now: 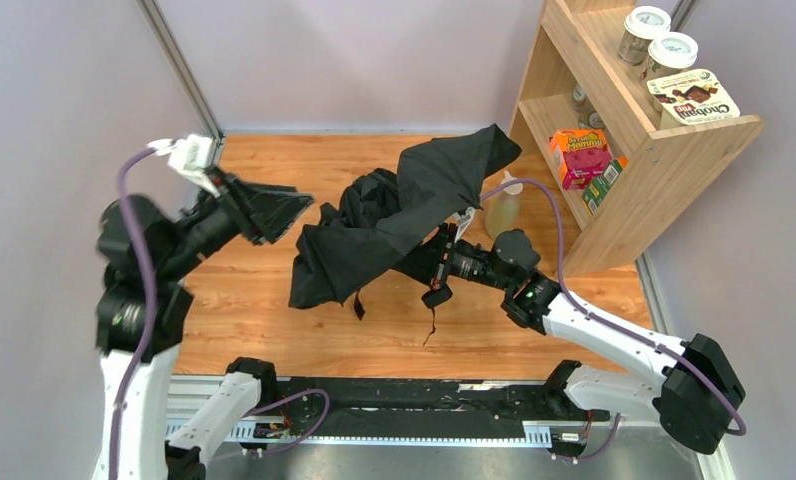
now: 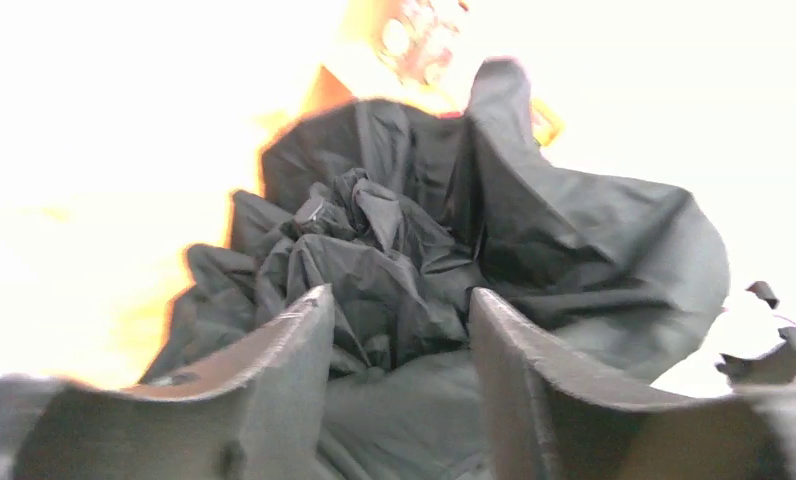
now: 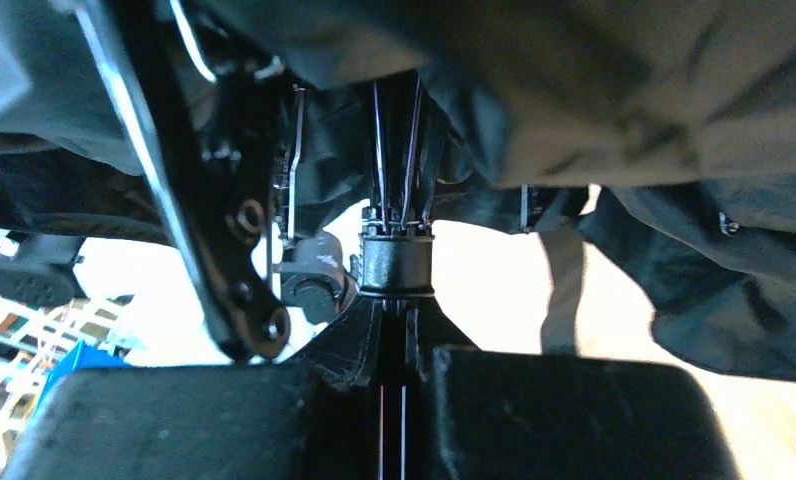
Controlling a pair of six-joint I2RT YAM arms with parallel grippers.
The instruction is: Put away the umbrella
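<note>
The umbrella (image 1: 394,225) is sprawling half-collapsed over the tabletop (image 1: 274,330), far from put away. The right gripper (image 3: 394,320) is clamping its jaws on the thin shaft, canopy billowing above. The left gripper (image 2: 399,330) is hovering with jaws spread, fabric just ahead. The handle is showing just below the right gripper.

Blown-out, blurred left wrist view

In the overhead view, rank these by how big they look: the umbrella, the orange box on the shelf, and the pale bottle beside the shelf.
1. umbrella, clearly largest.
2. orange box.
3. pale bottle, partly hidden by the purple cable, so close to the box; unsure.
</note>
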